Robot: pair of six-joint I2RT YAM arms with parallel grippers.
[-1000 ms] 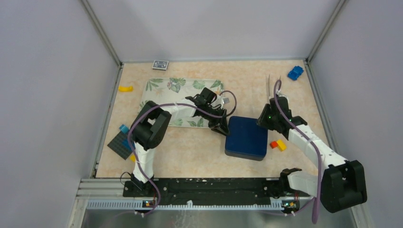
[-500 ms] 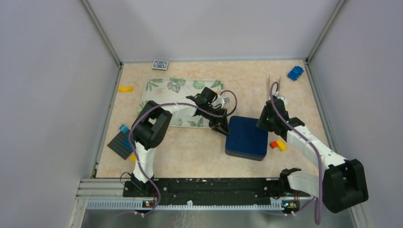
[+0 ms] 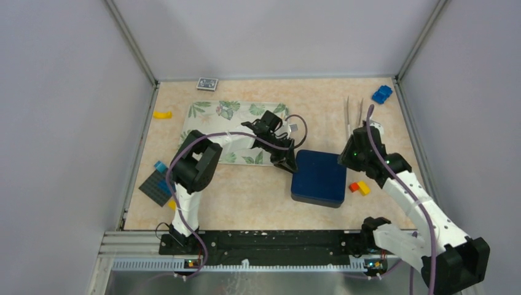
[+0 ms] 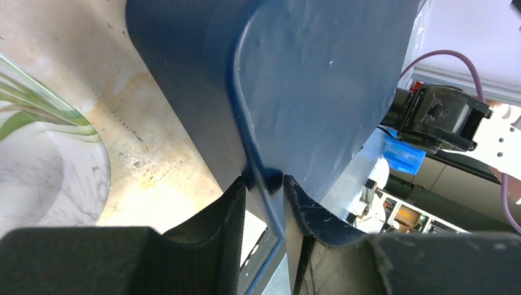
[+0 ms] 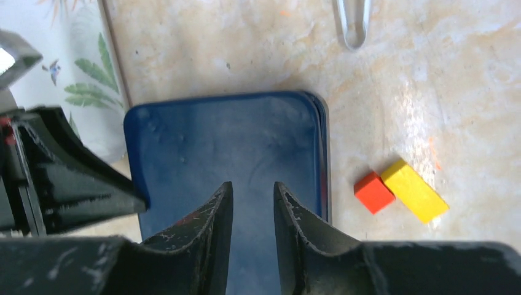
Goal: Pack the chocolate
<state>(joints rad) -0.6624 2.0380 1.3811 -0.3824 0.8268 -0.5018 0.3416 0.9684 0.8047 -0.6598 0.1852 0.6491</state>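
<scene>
With no chocolate in sight, the left gripper [image 4: 264, 184] touches the lidded blue box [image 3: 318, 178] at its corner while the right gripper [image 5: 253, 187] hangs narrowly parted and empty, so I can't judge progress.

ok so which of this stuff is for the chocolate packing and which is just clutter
For the job: blue box, its lid corner touched by the left end effector; no chocolate visible.
Lying about: red block, yellow block, blue toy, tweezers, leaf tray, card pack.
</scene>
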